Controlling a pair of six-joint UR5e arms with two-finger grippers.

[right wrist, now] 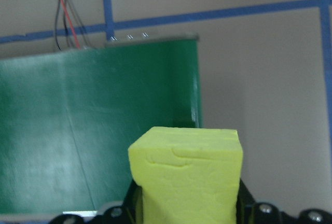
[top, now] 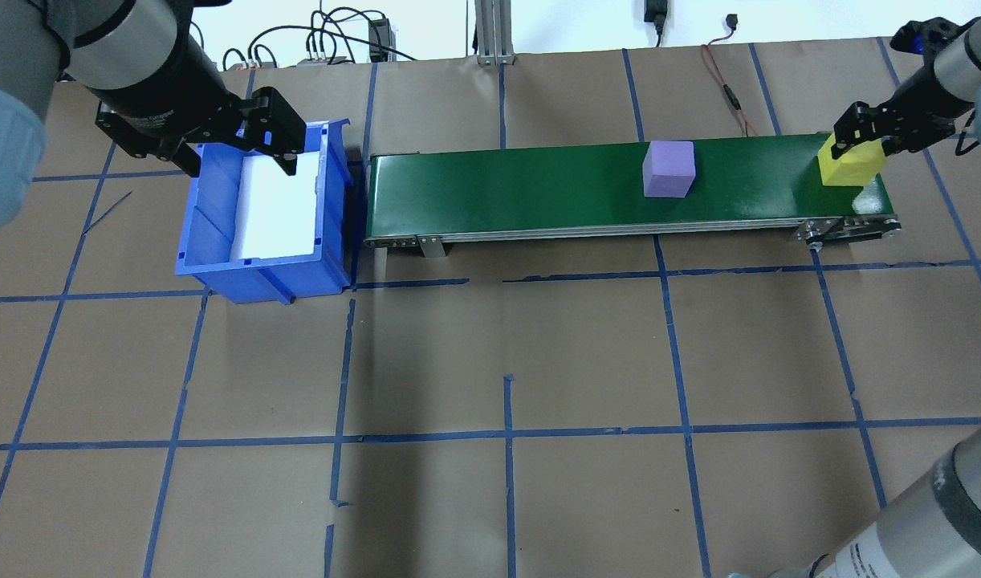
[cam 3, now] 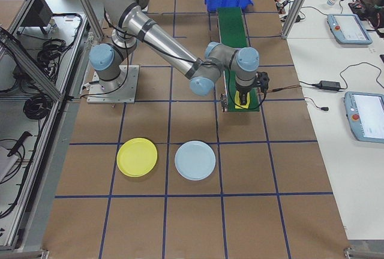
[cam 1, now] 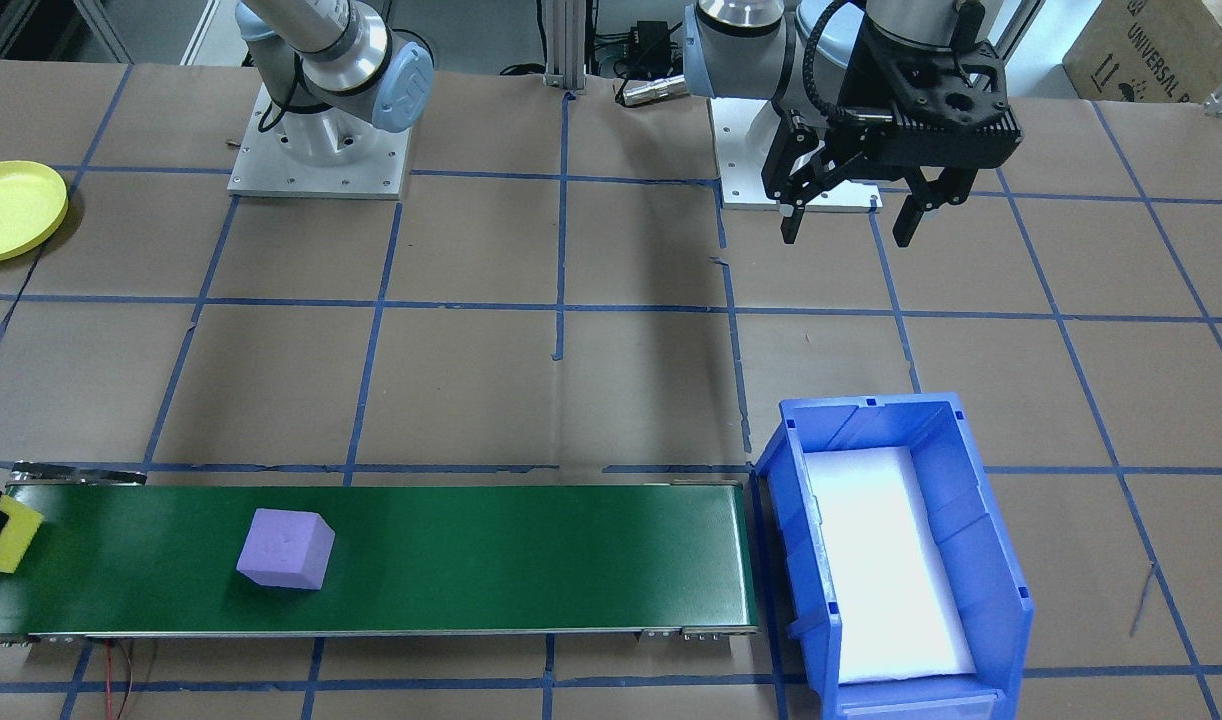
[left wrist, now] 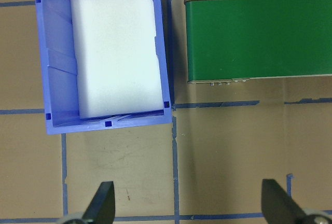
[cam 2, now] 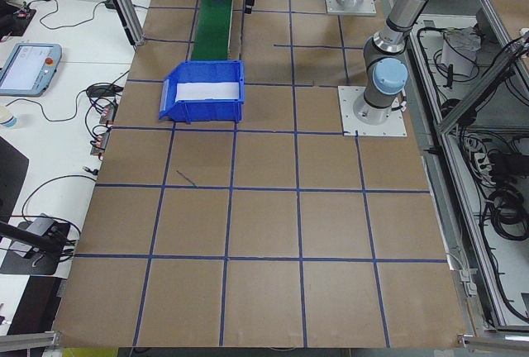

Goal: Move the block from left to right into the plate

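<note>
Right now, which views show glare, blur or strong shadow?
Front-facing view: the white foam pad in the blue bin is overexposed, and soft shadow bands cross the table. Right wrist view: the yellow block is sharp, the background motion-blurred. Left wrist view: sharp, evenly lit.

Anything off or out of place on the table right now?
Nothing stands out. Purple block sits square on the green conveyor, right gripper holds the yellow block, blue bin is upright, yellow plate lies flat.
</note>
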